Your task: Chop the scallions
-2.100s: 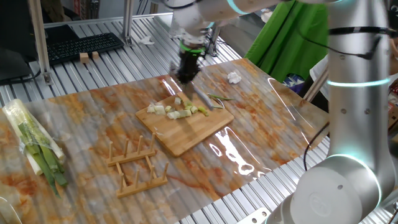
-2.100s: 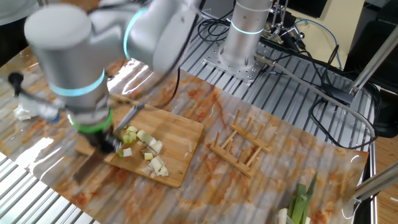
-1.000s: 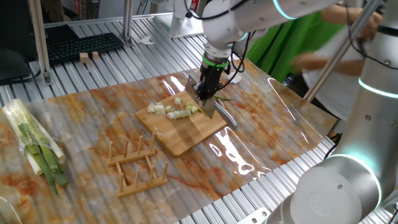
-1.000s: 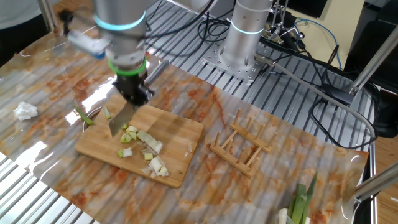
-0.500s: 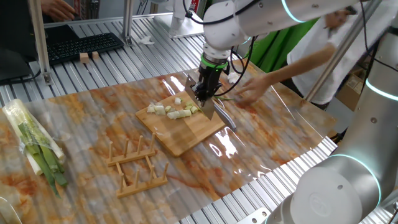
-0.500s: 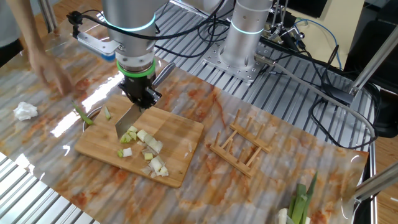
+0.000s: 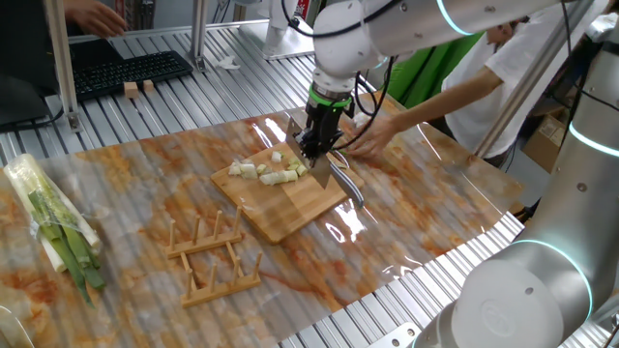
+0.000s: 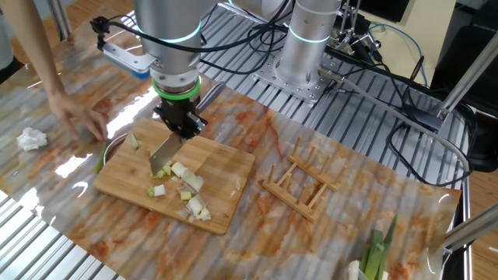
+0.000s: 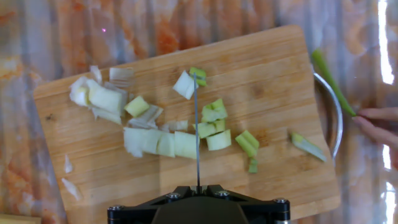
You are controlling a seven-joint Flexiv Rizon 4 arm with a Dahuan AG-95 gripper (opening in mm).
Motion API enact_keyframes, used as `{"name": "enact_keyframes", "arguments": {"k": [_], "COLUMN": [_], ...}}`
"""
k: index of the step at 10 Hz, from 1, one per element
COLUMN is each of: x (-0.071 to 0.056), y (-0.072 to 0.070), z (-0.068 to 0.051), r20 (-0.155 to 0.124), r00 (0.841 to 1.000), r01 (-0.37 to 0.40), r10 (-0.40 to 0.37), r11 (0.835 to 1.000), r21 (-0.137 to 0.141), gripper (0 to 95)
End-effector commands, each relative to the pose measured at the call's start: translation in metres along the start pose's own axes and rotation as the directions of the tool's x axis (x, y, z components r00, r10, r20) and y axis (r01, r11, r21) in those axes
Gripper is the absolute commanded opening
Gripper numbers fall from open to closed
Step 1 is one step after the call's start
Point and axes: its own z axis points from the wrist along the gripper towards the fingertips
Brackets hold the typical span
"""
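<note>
The marbled worktop (image 7: 145, 193) carries a wooden cutting board (image 7: 290, 208) near its middle. Above the board's far right part hangs the gripper (image 7: 316, 145), clamped on a knife (image 8: 162, 154) whose blade points down among the pieces. A wooden rack (image 7: 208, 249) lies left of the board. A person's hand (image 8: 78, 117) reaches a green stalk off the board's edge. The scallions (image 9: 155, 140), short pale chunks, lie scattered on the board on both sides of the blade.
</note>
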Motion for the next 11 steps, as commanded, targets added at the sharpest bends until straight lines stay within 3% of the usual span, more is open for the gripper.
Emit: {"name": "enact_keyframes", "arguments": {"k": [1, 11], "x": [0.0008, 0.0015], "y": [0.0029, 0.005], "z": [0.0023, 0.0048], "r20": [-0.003, -0.012], "r00": [1.0, 0.999], "r01": [0.002, -0.038], "r10": [-0.002, 0.038], "r11": [1.0, 0.999], "r21": [-0.002, 0.019], "gripper": [0.0, 0.0]}}
